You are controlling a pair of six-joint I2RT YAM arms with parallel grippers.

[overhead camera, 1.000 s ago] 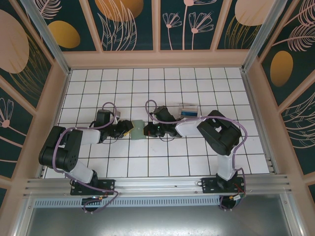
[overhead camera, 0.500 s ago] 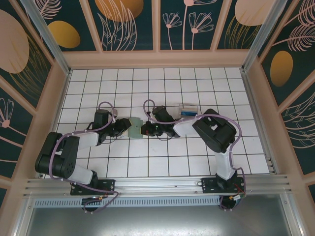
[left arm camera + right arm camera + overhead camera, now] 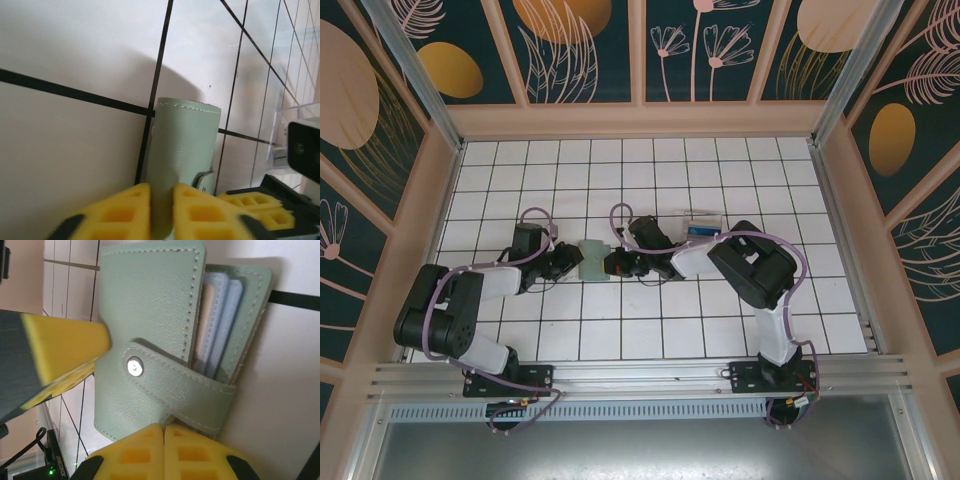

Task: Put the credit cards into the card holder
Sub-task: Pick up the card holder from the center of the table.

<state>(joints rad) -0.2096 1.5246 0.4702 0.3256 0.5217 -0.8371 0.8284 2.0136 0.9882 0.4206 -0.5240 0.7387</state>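
Two credit cards (image 3: pixel 220 320) in card holder (image 3: pixel 150 305) (snapped), left tool (image 3: pixel 161 190), right tool (image 3: pixel 164 429) clamped

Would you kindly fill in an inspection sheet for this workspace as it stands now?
Surface: white tiled table with a black grid; no spills seen.
Job's things: sage-green card holder between the two grippers, snap strap fastened; pale blue credit cards tucked inside.
Clutter: clear plastic tray beside the right arm, something blue in it.
Grippers: left gripper shut on the card holder; right gripper apparently shut on its edge.
Cables: purple cables looped along both arms, apart from the holder.
Surroundings: teal floral panels in a wooden frame; aluminium rail at the near edge.
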